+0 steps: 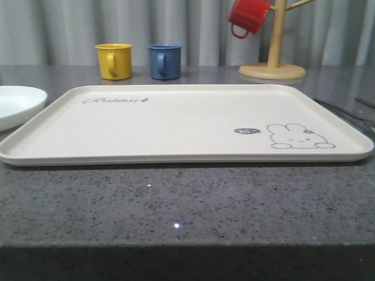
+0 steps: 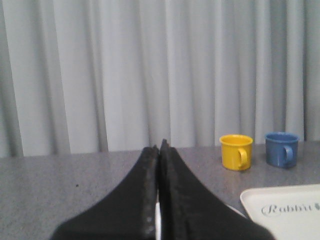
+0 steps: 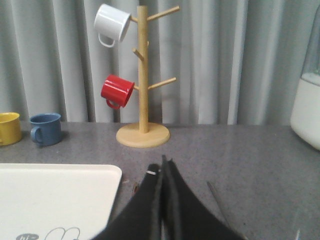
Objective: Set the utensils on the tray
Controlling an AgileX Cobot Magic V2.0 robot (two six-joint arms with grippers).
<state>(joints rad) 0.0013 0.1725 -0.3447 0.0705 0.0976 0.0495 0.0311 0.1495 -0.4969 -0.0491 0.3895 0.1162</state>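
Left gripper (image 2: 159,147): fingers pressing together, tips meeting, nothing between them; hanging above the grey countertop (image 1: 187,205), pointing toward the curtain (image 2: 125,70). Lying just beside it, seen from the left wrist: near corner of the tray (image 2: 285,210), with the script showing. Standing farther off on the countertop: yellow mug (image 2: 236,152) and blue mug (image 2: 281,149), side by side, apart from each other.

Right gripper (image 3: 163,162): fingers closing flat against each other, gripping nothing; hovering over bare countertop just beside the tray's other corner (image 3: 55,195). Standing beyond the tips: wooden mug stand (image 3: 143,100), carrying a red mug (image 3: 117,91) on a lower peg and a white mug (image 3: 112,22) on an upper peg. Lying near the fingers on the countertop: thin steel strip (image 3: 216,197), too blurred for identifying.

Front view: tray (image 1: 176,126) lying flat across the middle of the countertop, carrying nothing, rabbit drawing sitting at its right front. White plate (image 1: 17,105) resting on the countertop off the tray's left edge, close beside the rim; touching or not, cannot tell. Dark thin items (image 1: 354,114) lying off the tray's right edge, too small for naming.
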